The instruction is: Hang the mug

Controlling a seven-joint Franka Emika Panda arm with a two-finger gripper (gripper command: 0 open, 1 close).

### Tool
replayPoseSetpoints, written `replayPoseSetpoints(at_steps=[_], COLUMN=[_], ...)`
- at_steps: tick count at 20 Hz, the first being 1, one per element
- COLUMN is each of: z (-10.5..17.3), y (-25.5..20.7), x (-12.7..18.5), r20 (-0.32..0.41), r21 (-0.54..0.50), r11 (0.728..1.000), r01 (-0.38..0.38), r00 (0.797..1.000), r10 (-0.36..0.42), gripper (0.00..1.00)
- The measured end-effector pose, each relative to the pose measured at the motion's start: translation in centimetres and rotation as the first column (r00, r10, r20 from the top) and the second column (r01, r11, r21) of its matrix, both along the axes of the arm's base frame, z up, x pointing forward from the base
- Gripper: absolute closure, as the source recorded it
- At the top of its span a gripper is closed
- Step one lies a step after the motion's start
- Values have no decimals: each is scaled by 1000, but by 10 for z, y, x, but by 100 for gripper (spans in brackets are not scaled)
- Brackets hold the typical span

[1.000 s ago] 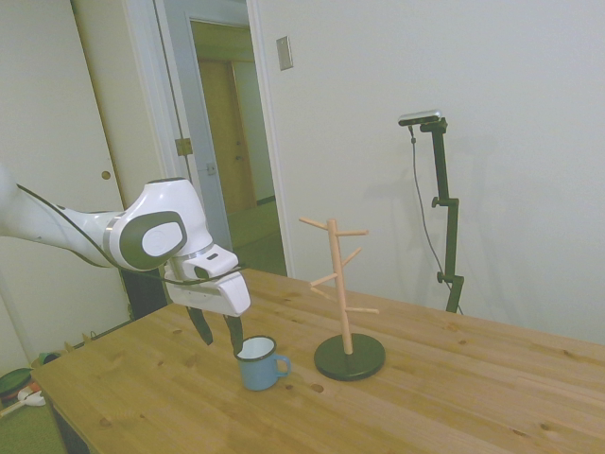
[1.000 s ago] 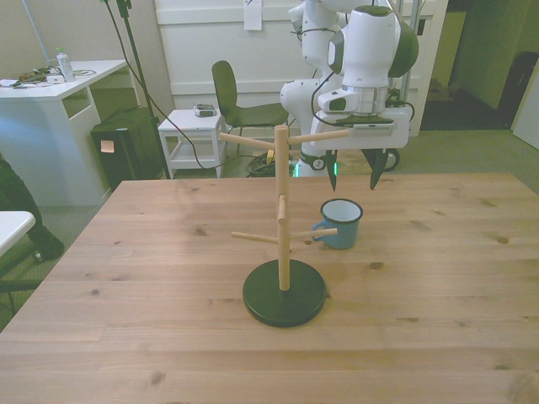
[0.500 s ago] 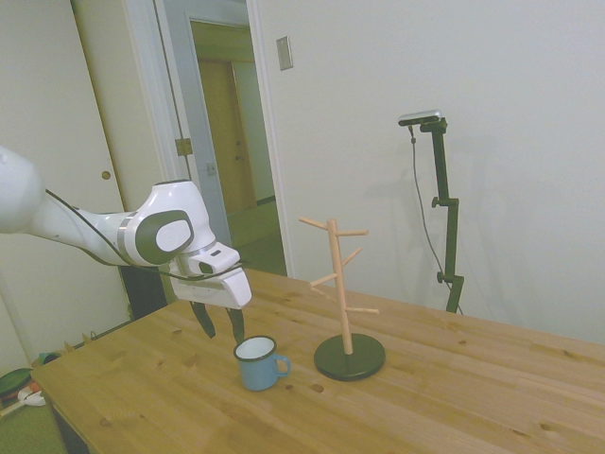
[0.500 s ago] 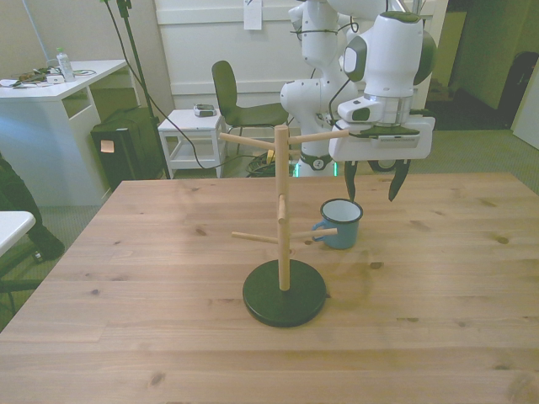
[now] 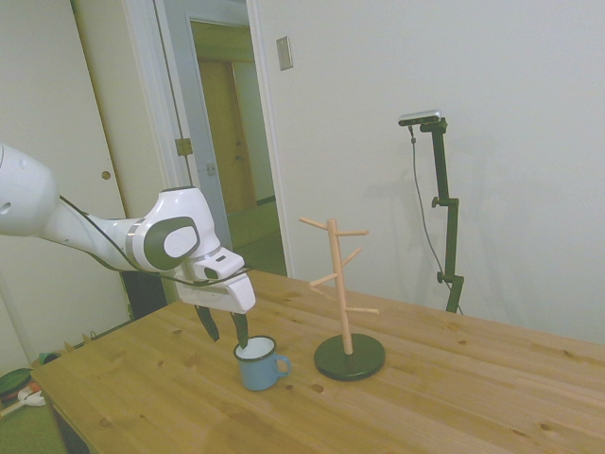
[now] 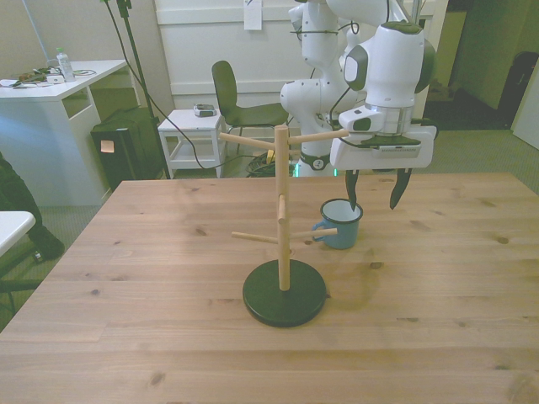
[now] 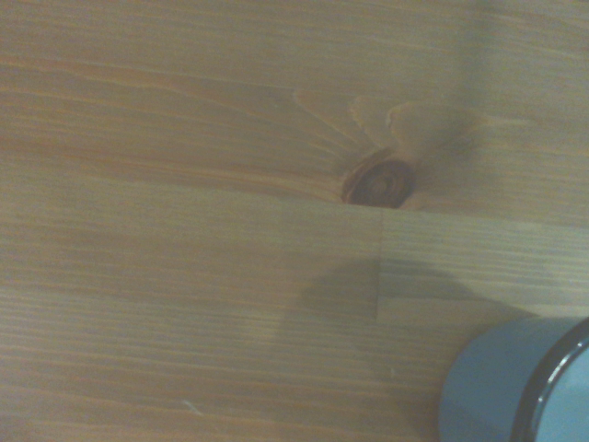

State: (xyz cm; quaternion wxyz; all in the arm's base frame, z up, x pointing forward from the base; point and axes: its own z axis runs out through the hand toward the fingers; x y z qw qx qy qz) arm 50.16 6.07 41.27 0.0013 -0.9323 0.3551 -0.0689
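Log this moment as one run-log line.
phase: approach | gripper: open, above mug rim | mug: upright on table, beside peg stand | hung: no

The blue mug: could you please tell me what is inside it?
The mug shows only a white interior; nothing visible inside. One finger of the open hand hangs over its rim, hiding part of the bottom.

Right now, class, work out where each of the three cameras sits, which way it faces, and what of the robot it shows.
Side view: off one side, looking across; arm, open gripper.
Front view: across the table, facing the robot; arm, gripper.
Wrist view: on the wrist, facing down at the table; no robot parts.
Shared: all show the mug; side and front show the peg stand.
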Motion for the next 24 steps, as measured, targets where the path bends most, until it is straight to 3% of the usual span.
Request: replayPoseSetpoints(at_steps=[3,4,24], z=[-11,-14,-33], y=[2,2,10], x=[4,6,8], r20=[-6,-9,-21], r21=[4,5,7], r11=[1000,1000,1000], r01=[3,4,-6], r00=[1000,1000,1000], r10=[-3,-4,6], gripper=[0,100,100])
